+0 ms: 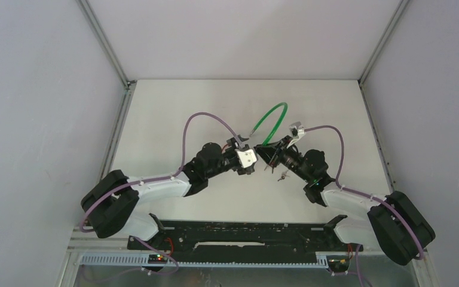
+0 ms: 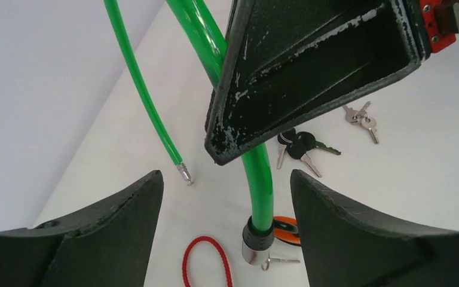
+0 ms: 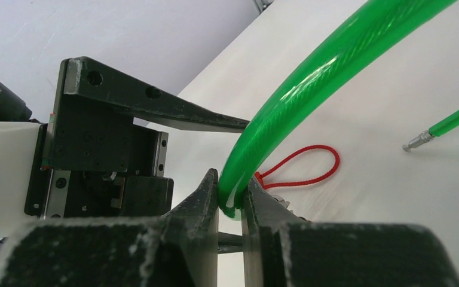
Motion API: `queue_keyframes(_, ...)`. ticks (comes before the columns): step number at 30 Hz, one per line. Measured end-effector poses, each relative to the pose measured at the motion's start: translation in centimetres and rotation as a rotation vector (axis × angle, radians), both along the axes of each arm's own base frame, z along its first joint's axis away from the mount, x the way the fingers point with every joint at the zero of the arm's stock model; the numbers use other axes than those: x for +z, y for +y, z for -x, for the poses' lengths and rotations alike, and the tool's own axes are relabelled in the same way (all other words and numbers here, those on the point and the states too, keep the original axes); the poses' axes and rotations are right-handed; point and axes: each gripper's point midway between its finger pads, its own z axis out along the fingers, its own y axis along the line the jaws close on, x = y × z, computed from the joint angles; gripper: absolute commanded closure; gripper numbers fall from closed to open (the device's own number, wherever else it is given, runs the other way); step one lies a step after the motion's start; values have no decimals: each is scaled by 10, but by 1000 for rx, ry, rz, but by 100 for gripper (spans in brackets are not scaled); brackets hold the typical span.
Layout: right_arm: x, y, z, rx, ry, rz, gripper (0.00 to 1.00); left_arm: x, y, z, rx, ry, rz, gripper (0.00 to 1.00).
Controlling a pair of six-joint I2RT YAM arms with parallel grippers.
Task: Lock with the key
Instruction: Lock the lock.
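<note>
The surface [image 1: 173, 113] is plain white and matt, closed in by pale grey walls [image 1: 36, 89] on three sides, with bare metal posts [image 1: 104, 42] running up the two far corners. At the bottom of the top view a black rail [image 1: 245, 233] carries both arm bases.

The cable lock [image 1: 273, 116] is a glossy, see-through green hose that arches up off the surface in the upper middle of the top view. Its free end, a small silver pin [image 2: 184, 174], hangs at the middle left of the left wrist view. The other end runs down into a dark lock head [image 2: 257, 245] with a metal collar, hanging in the air at the lower middle. A small key [image 2: 282, 260] shows right at its base.

The right pincer [image 3: 230, 191] is clamped on the thick green hose, one finger on each side. The left pincer [image 2: 226, 179] stands wide open, gripping nothing, with the hose and lock head seen between its fingers but apart from them.

A bunch of dark-headed keys [image 2: 302, 146] and a smaller silver pair [image 2: 361, 118] lie loose at the right of the left wrist view. A red cord loop [image 2: 206, 263] lies near the lock head.

An orange piece [image 2: 287, 229] behind the lock head is half hidden and cannot be identified. Whether the small key sits in the lock or only beside it is unclear. From above, the arms cover the lock head.
</note>
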Motion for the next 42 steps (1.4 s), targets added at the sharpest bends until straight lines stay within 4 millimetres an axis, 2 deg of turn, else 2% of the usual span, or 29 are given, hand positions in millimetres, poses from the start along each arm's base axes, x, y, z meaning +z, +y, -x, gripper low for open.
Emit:
queue_keyframes(4,1,3,4,29,-2,1,100,4,-2,1,-10,-26,3,15)
queue_keyframes(7,3,5,7,50,-8,-1,100,6,-5,3,-23,-40,1,23)
queue_keyframes(9,4,6,7,59,-11,-2,100,6,-6,5,-29,-44,-1,34)
queue_keyframes(12,6,8,9,70,-15,-4,100,6,-7,5,-32,-51,-4,40)
queue_keyframes(13,6,8,9,73,-15,-4,100,7,-7,5,-32,-53,-3,48)
queue_keyframes(14,6,8,10,75,-17,-4,96,7,-7,5,-32,-54,-2,59)
queue_keyframes(15,6,8,10,78,-17,-4,100,7,-7,5,-32,-54,-1,67)
queue_keyframes(17,9,8,9,75,-25,-11,100,6,-8,7,-40,-48,0,79)
queue_keyframes(21,14,7,7,68,-38,-20,100,8,-9,8,-38,-52,5,86)
queue_keyframes(24,15,7,7,67,-42,-23,100,9,-9,7,-32,-52,11,99)
queue_keyframes(26,15,7,7,68,-43,-23,100,9,-8,6,-27,-51,12,100)
queue_keyframes(27,15,7,7,69,-45,-21,97,9,-8,6,-25,-51,12,100)
queue_keyframes(30,15,7,6,69,-55,-16,78,10,-7,4,0,-39,22,100)
queue_keyframes(33,15,8,5,75,-69,-6,65,9,-2,2,32,-40,40,100)
queue_keyframes(38,13,4,-1,53,-86,9,56,-2,17,-4,117,-30,36,100)
queue_keyframes(42,10,-7,-9,-3,-101,12,49,2,28,-11,167,-13,90,100)
